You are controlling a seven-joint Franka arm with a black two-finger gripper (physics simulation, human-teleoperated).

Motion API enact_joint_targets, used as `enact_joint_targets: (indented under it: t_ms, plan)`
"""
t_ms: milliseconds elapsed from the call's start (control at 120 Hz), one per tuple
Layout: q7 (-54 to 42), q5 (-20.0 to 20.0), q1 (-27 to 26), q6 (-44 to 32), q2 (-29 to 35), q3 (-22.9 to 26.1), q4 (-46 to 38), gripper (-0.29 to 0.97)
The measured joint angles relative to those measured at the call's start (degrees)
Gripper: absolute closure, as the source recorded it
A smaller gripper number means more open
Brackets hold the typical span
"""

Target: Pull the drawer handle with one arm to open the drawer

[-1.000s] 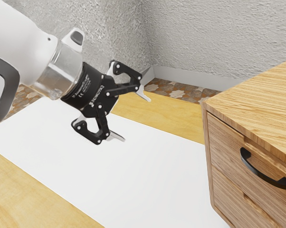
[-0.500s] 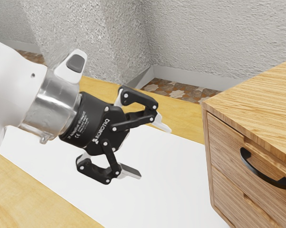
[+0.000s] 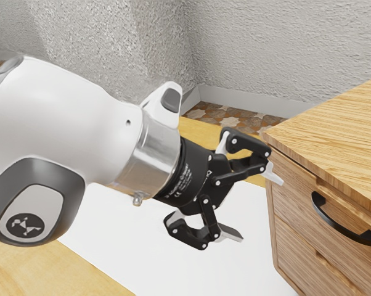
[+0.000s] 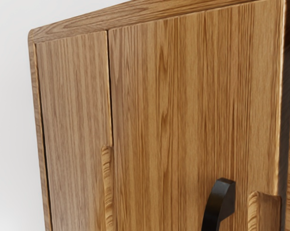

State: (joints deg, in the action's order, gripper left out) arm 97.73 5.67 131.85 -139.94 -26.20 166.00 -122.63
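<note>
Our gripper (image 3: 254, 208) sits right of centre in the exterior view, its two black fingers spread wide with nothing between them. The upper fingertip (image 3: 273, 177) overlaps the near corner of the wooden cabinet (image 3: 333, 126), and we cannot tell whether it touches. The lower one hangs above the white sheet (image 3: 130, 259) laid over the table (image 3: 19, 274). Our white arm (image 3: 62, 160) takes up the left half of that frame. The drawer handle (image 3: 344, 226), a curved black bar, lies at the lower right edge of the frame on the upper drawer (image 3: 293, 185), and we are near it but clearly apart from it. That drawer's front looks flush with the lower drawer (image 3: 302, 259) beneath it, so we read it as shut. In the wrist view we face the cabinet front close up. There the drawer handle (image 4: 217, 206) stands out from the broader wood panel beside a wooden mount (image 4: 263, 211), with the narrower panel (image 4: 72, 120) alongside. A rough grey wall (image 3: 265, 43) fills the upper part of the exterior view.
</note>
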Motion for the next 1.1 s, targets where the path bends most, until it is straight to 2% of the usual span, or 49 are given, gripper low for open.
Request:
enact_joint_targets:
  t_ms: [1100]
  plan:
    - [2.35,-0.26,-3.03,-4.42,9.56,0.00,3.51,0.01]
